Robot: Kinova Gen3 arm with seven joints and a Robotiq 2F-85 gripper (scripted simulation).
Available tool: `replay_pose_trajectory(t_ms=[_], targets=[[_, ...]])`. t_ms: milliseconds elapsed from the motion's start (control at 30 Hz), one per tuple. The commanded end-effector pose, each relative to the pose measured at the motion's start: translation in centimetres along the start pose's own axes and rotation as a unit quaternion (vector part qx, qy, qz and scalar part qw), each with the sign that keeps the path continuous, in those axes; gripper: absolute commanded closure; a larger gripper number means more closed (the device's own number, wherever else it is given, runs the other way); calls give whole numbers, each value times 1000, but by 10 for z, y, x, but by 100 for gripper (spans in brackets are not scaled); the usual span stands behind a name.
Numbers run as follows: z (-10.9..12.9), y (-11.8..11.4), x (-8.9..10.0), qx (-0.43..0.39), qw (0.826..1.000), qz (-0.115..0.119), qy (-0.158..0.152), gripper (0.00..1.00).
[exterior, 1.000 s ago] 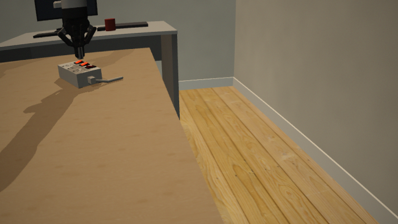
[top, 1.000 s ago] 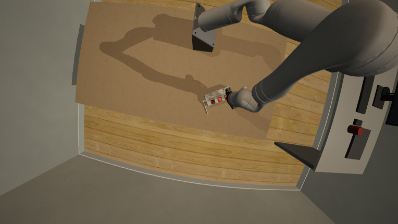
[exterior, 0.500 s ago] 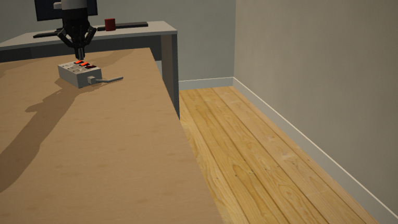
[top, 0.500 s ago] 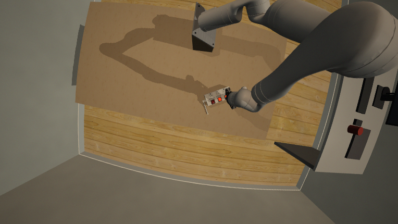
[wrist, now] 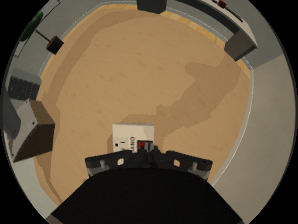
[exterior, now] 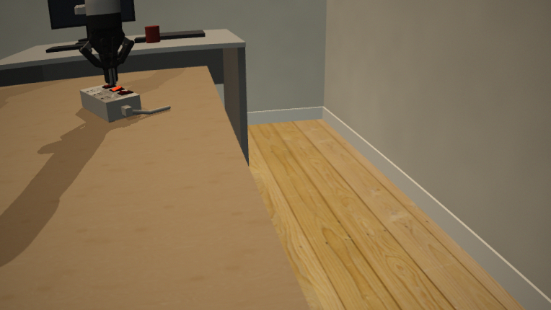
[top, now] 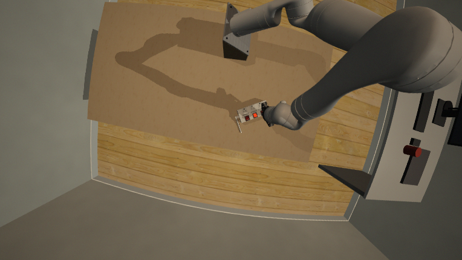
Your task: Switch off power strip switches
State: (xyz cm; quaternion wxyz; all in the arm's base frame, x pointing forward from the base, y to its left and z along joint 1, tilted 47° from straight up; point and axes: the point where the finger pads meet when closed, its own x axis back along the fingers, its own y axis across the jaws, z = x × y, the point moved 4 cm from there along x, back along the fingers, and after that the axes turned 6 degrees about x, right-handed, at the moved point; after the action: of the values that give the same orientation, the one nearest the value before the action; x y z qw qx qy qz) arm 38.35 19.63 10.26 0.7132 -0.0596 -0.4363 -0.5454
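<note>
The gripper (exterior: 109, 81) hangs straight down in the upper left of the exterior view, its two fingers pressed together with nothing between them, and the joined tips sit on or just above the farthest of three rocker switches on the power strip (exterior: 109, 102). That strip is a pale grey box lying flat and right way up on the brown table (exterior: 146, 200), with a short grey cable stub (exterior: 151, 110) sticking out of its near end toward the right of the frame. In the same view the middle switch (exterior: 116, 88) glows bright orange-red, while the nearest switch (exterior: 125, 92) looks dark red; the farthest one is mostly hidden under the fingertips. From the top view the power strip (top: 251, 112) lies right of centre, tilted, with the arm's wrist covering its right end. In the wrist view the strip (wrist: 132, 137) shows just above the dark gripper body at lower centre; its labels are too small to read. Behind the table stands a grey desk (exterior: 216, 38) carrying a red cylinder (exterior: 152, 34).
</note>
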Motion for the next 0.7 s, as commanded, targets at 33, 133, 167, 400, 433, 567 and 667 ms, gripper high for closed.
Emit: replay_pose_trajectory(t_ms=[33,133,167,400,433,567,667], targets=[[0,0,-1,0,1000,0,1,100],[0,0,-1,0,1000,0,1,100],[0,0,-1,0,1000,0,1,100],[0,0,-1,0,1000,0,1,100],[0,0,-1,0,1000,0,1,100],[0,0,0,0,1000,0,1,100],[0,0,4,0,1000,0,1,100]])
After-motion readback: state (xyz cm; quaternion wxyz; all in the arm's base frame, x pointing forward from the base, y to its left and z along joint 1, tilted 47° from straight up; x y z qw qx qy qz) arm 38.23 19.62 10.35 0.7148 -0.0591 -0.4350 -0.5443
